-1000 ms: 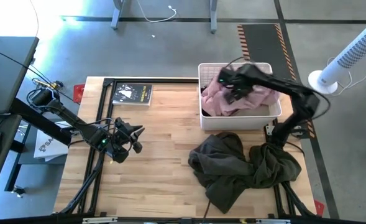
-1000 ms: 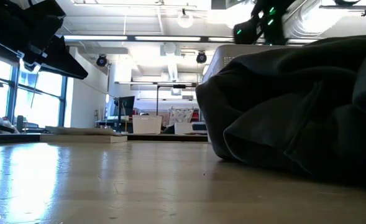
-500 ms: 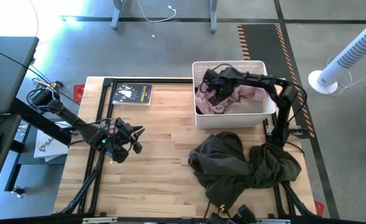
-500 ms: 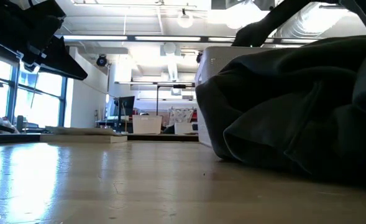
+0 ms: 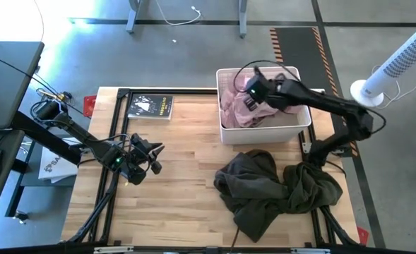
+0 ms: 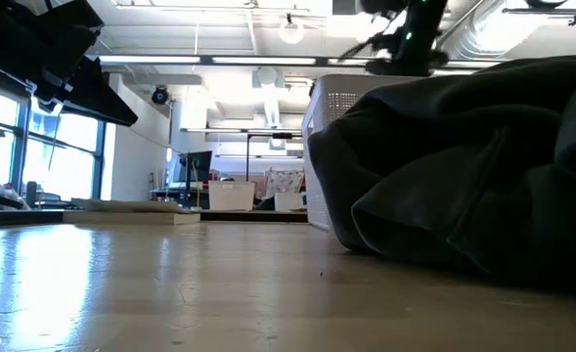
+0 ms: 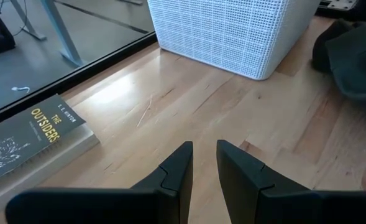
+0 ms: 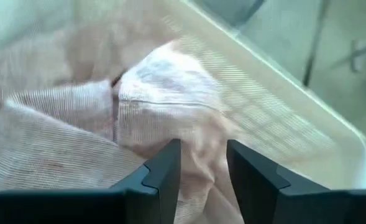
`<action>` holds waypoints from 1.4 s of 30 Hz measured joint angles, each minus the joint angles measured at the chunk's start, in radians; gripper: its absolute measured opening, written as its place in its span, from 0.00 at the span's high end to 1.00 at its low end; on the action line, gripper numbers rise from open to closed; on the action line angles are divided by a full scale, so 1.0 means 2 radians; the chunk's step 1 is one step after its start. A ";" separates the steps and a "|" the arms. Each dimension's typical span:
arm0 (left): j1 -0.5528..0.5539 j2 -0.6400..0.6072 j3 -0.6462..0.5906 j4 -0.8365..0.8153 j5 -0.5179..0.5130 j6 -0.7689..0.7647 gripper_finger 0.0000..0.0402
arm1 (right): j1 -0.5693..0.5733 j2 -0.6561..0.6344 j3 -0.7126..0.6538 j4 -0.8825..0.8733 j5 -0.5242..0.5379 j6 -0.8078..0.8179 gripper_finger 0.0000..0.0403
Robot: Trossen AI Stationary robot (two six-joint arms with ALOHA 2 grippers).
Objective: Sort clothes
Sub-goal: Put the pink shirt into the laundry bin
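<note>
Pink garment (image 5: pixel 239 106): lies in basket (image 5: pixel 292 130)
Right gripper (image 5: pixel 251 99): above it, fingers closed on its cloth
Left gripper (image 5: pixel 153 156): near table's left edge, fingers slightly apart

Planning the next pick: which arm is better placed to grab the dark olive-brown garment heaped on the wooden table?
Probably the right: its gripper hovers over the white lattice basket, bordering the dark olive-brown garment. The left gripper waits across the table.

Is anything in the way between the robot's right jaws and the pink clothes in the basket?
Nothing visible is. The right gripper hangs inside the white basket, jaws closed on the pink garment, with nothing else between.
</note>
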 joint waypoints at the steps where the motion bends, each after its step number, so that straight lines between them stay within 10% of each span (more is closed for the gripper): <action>1: 0.000 0.000 0.000 0.000 0.000 0.000 0.82 | 0.006 -0.011 0.000 -0.012 0.013 0.022 0.69; 10: 0.000 0.000 0.000 0.002 0.011 -0.004 0.82 | -0.046 -0.021 -0.032 -0.182 0.015 0.186 0.69; 20: 0.000 0.000 0.000 0.002 0.009 -0.004 0.82 | -0.157 -0.021 -0.239 0.107 -0.138 0.054 0.69; 25: 0.000 0.000 0.000 0.001 0.005 -0.004 0.82 | -0.168 -0.023 -0.238 0.098 -0.150 0.040 0.69; 33: 0.000 0.000 0.000 0.001 -0.005 0.000 0.82 | -0.087 -0.067 -0.114 0.010 -0.071 0.050 0.69; 42: 0.000 0.000 0.000 0.002 -0.002 0.000 0.82 | -0.002 -0.092 -0.104 0.128 0.011 0.041 0.69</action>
